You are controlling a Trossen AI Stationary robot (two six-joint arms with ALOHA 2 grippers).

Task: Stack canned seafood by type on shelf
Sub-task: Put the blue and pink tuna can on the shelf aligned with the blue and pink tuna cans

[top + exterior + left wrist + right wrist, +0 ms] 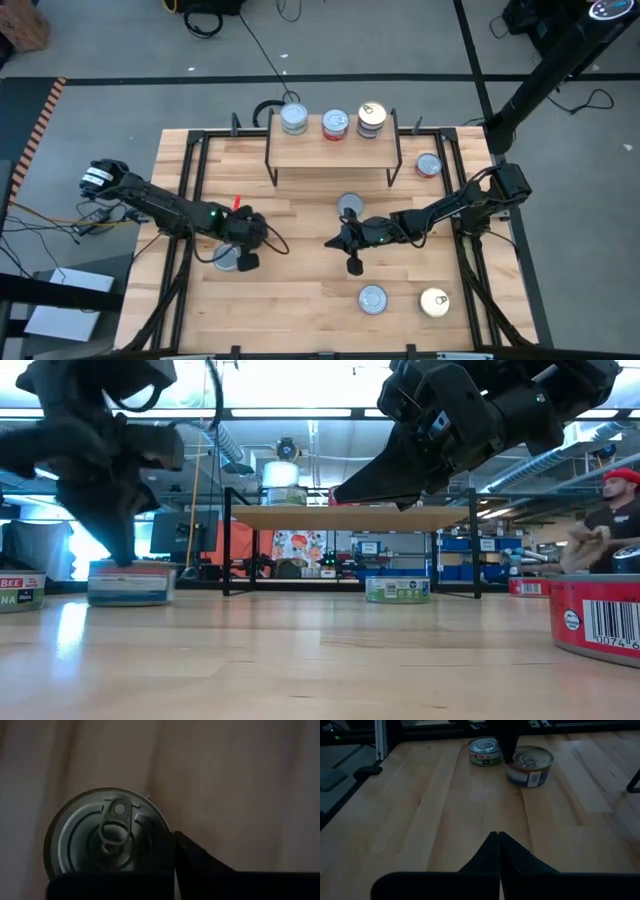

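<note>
The shelf (pixel 330 152) stands at the table's far middle with three stacks of tins on top: silver-blue (pixel 293 118), red-labelled (pixel 335 123) and gold (pixel 371 117). At the left, a silver-topped tin (pixel 107 835) stands flat on the table (pixel 226 260). My left gripper (pixel 246 258), shut, comes down at this tin's edge (pixel 120 558). A green-labelled tin (pixel 485 751) sits just beyond it. My right gripper (pixel 330 242), shut and holding nothing, hangs above the table's middle (pixel 498 835). My left gripper's shut fingertips (pixel 176 840) meet the silver-topped tin at the rim of its top (pixel 162 832). They come steeply from above, slanting. The tin stands flat on the table, upright. Whether the tips press on it or only touch, I cannot tell.
Loose tins lie about: one in front of the shelf (pixel 349 205), a red one right of it (pixel 428 165), a silver one (pixel 372 298) and a gold one (pixel 434 302) near the front edge. A person (pixel 612 525) sits beyond the table.
</note>
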